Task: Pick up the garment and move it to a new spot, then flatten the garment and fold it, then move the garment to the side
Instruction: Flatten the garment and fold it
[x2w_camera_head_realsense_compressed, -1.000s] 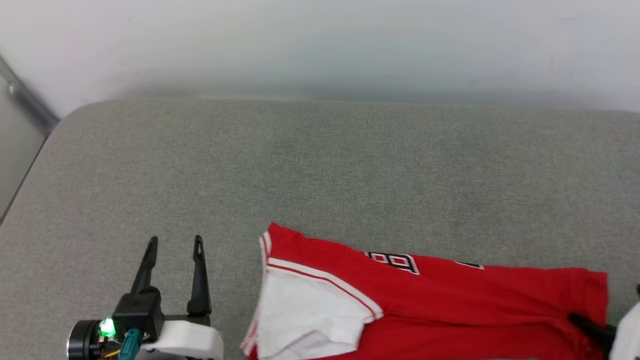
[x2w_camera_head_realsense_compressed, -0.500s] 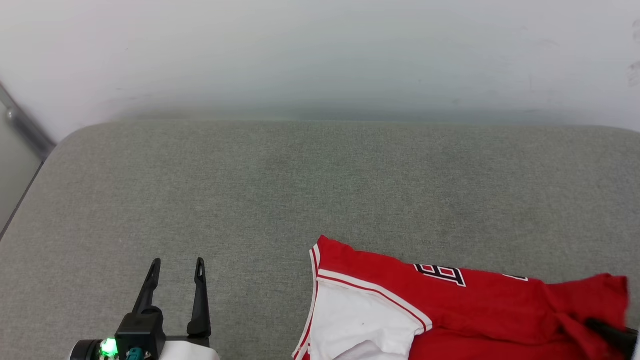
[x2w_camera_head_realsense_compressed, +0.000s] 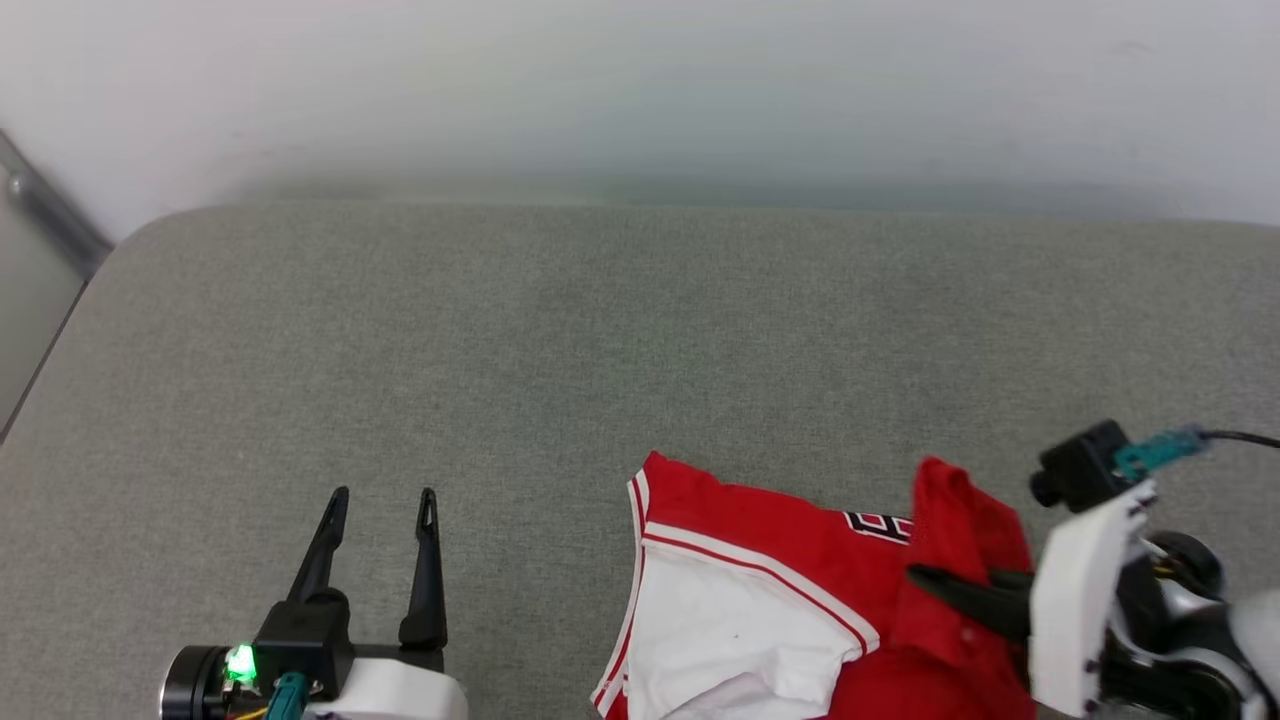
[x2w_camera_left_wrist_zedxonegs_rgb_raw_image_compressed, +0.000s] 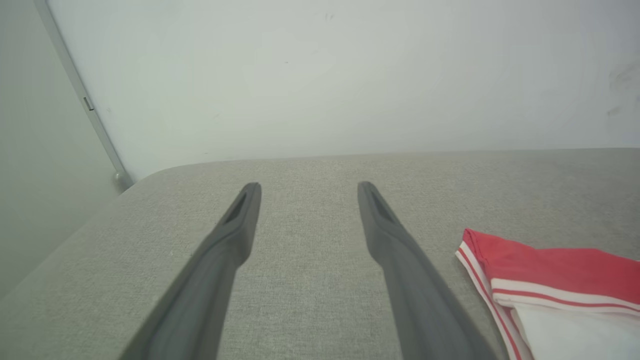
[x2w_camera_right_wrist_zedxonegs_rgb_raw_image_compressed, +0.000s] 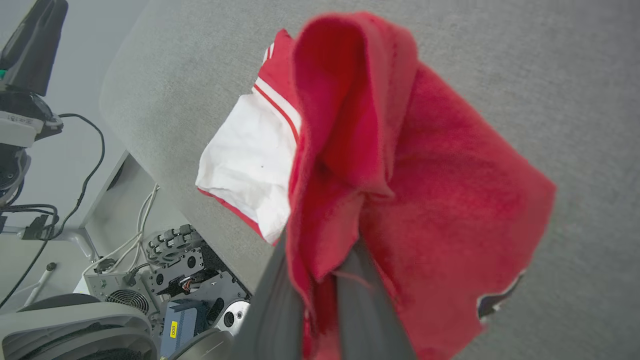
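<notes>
The garment (x2w_camera_head_realsense_compressed: 800, 570), a red jersey with a white sleeve (x2w_camera_head_realsense_compressed: 735, 640) and striped trim, lies on the grey padded surface (x2w_camera_head_realsense_compressed: 600, 350) at the lower right of the head view. My right gripper (x2w_camera_head_realsense_compressed: 925, 578) points left and is shut on a bunched red end of it, which stands up in a fold (x2w_camera_head_realsense_compressed: 960, 515) over the rest. In the right wrist view the red cloth (x2w_camera_right_wrist_zedxonegs_rgb_raw_image_compressed: 425, 175) drapes over my grey fingers (x2w_camera_right_wrist_zedxonegs_rgb_raw_image_compressed: 370, 310) and hides their tips. My left gripper (x2w_camera_head_realsense_compressed: 382, 498) rests open to the garment's left, holding nothing. Past its spread fingers (x2w_camera_left_wrist_zedxonegs_rgb_raw_image_compressed: 240, 220) the sleeve corner (x2w_camera_left_wrist_zedxonegs_rgb_raw_image_compressed: 550, 270) shows.
A white wall (x2w_camera_head_realsense_compressed: 640, 90) runs along the back of the surface. The surface's rounded left corner (x2w_camera_head_realsense_compressed: 130, 240) meets a metal rail (x2w_camera_head_realsense_compressed: 50, 215). Below the near edge, the right wrist view shows the robot's base and cables (x2w_camera_right_wrist_zedxonegs_rgb_raw_image_compressed: 165, 280).
The head camera has shifted. My right gripper has carried the garment's right end leftward and upward, doubling it over the body, and the arm has come into view. The left gripper stays open.
</notes>
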